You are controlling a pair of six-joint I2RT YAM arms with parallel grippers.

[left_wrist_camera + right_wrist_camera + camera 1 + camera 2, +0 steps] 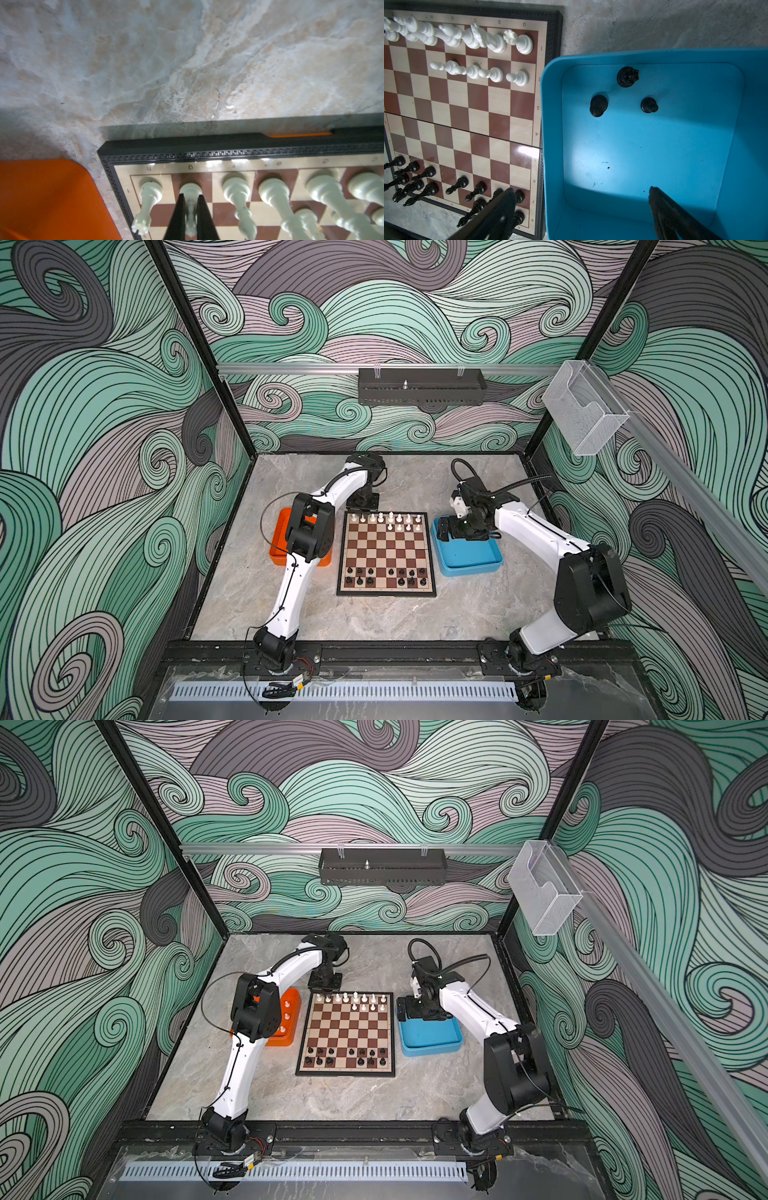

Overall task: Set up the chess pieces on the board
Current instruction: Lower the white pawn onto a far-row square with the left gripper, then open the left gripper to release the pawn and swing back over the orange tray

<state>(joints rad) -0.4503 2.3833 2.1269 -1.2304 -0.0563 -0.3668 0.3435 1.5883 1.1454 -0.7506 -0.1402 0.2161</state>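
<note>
The board [386,592] [345,1072] lies mid-table. White chess pieces [390,517] partly fill its far rows and black ones [390,572] its near rows. My left gripper [362,512] [325,990] [191,195] hangs over the far left corner. It is shut on a white piece [190,188] standing on the second back-row square, beside the corner rook [149,191]. My right gripper [445,531] [402,1011] [581,190] is open and empty over the blue tray [548,104]. Three black pieces [627,76] stand in that tray.
An orange tray [277,547] [291,1040] [41,197] left of the board holds a few white pieces [286,1016], partly hidden by my left arm. The blue tray [469,564] sits close against the board's right edge. Marble tabletop [374,614] surrounds them.
</note>
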